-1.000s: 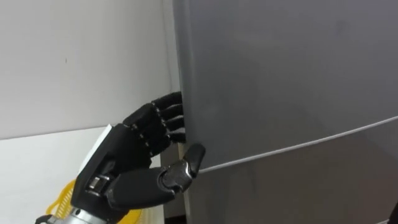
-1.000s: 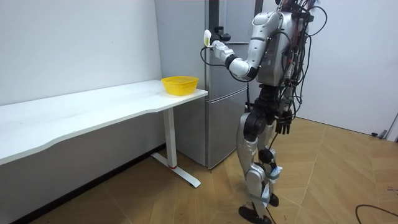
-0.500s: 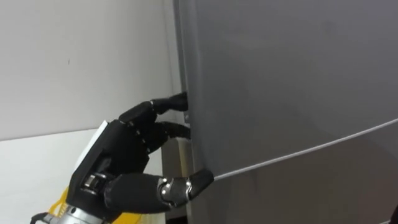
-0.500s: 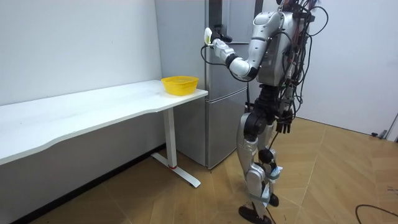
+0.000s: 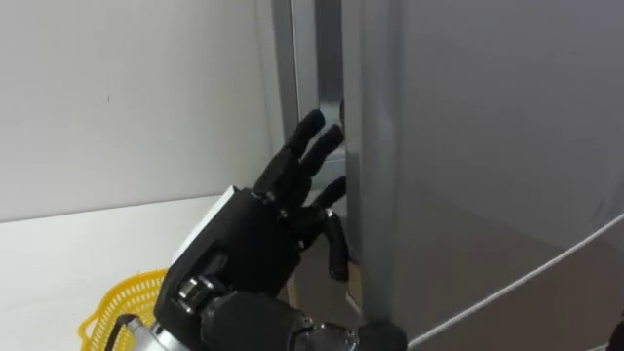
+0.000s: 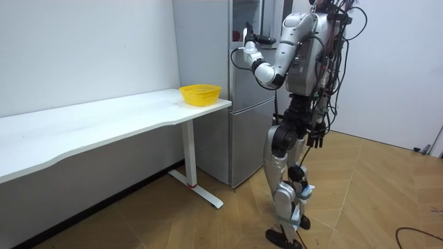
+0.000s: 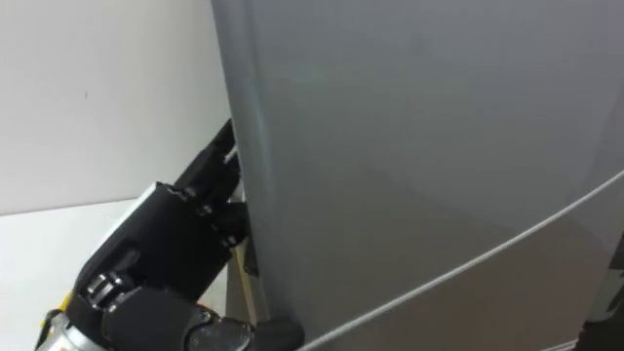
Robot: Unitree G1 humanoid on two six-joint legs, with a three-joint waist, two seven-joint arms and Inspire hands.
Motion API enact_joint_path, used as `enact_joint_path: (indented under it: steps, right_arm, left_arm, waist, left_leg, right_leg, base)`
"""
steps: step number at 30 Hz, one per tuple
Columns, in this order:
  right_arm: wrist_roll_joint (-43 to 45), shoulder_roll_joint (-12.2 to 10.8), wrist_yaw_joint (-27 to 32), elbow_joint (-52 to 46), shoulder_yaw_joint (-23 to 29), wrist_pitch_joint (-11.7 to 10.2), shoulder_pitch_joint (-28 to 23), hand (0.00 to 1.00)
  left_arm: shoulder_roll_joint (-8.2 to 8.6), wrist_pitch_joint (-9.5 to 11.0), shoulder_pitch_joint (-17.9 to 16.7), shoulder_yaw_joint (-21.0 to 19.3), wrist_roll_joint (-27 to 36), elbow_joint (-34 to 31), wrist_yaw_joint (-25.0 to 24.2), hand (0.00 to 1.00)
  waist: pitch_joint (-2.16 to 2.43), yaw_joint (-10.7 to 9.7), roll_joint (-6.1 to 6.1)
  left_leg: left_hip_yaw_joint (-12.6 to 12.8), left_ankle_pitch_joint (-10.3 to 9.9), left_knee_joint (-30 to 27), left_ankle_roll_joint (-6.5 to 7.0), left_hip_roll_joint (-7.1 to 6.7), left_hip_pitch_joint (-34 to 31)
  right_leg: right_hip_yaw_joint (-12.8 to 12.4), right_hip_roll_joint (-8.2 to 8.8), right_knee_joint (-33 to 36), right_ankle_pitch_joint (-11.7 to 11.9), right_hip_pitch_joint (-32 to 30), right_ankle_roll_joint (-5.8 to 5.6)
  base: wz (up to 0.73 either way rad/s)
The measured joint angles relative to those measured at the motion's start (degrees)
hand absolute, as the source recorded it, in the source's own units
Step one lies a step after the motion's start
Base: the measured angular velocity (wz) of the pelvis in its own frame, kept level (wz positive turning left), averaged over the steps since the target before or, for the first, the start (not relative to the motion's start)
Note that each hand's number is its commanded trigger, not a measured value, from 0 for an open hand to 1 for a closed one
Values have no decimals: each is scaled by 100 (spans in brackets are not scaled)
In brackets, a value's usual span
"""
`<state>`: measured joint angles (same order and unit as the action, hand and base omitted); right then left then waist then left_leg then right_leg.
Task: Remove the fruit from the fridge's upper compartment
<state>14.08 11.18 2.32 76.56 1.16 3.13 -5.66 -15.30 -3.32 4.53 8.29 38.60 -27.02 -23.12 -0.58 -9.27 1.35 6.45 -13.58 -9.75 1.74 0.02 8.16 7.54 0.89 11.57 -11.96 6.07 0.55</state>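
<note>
The robot stands square in front of the tall grey fridge (image 6: 242, 138), just past the end of the white surface (image 5: 88, 244). The upper door (image 5: 487, 127) is ajar: its long edge runs straight up and down through the middle of the left eye view, and a narrow upright gap shows between that edge and the cabinet. The left hand (image 5: 249, 249) comes up from the lower left, and its upper fingers (image 5: 310, 136) are straight and slightly fanned, pointing up and right into that gap with the tips at the door's edge, the lowest finger bent downward, holding nothing. A pale seam slants across the lower right, with the lower door (image 5: 546, 322) beneath it. A yellow basket (image 5: 112, 312) sits on the surface at the lower left, just beside the fridge. In the room view, the right hand (image 6: 315, 140) hangs by the hip, open.
</note>
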Motion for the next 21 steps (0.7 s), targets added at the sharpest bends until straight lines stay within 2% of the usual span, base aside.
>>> enact_joint_path:
  steps: [9, 21]
  right_arm:
    - [3, 0, -2, -24, 3, 1, 2, 0]
    - [2, 0, -2, -42, 0, 0, -10, 0]
  left_arm:
    - [33, 0, 96, 86, 11, -7, -326, 0]
    - [51, 0, 96, 101, 10, -7, -376, 0]
  waist:
    - [-6, 0, -23]
    - [22, -35, -35]
  left_leg:
    - [80, 0, 1, 0, 5, 8]
    - [143, 0, 0, 0, 11, 35]
  right_leg:
    - [-50, -7, 1, 0, -10, 0]
    - [-128, -13, 16, 5, -32, 1]
  base:
    - [-3]
    - [-2]
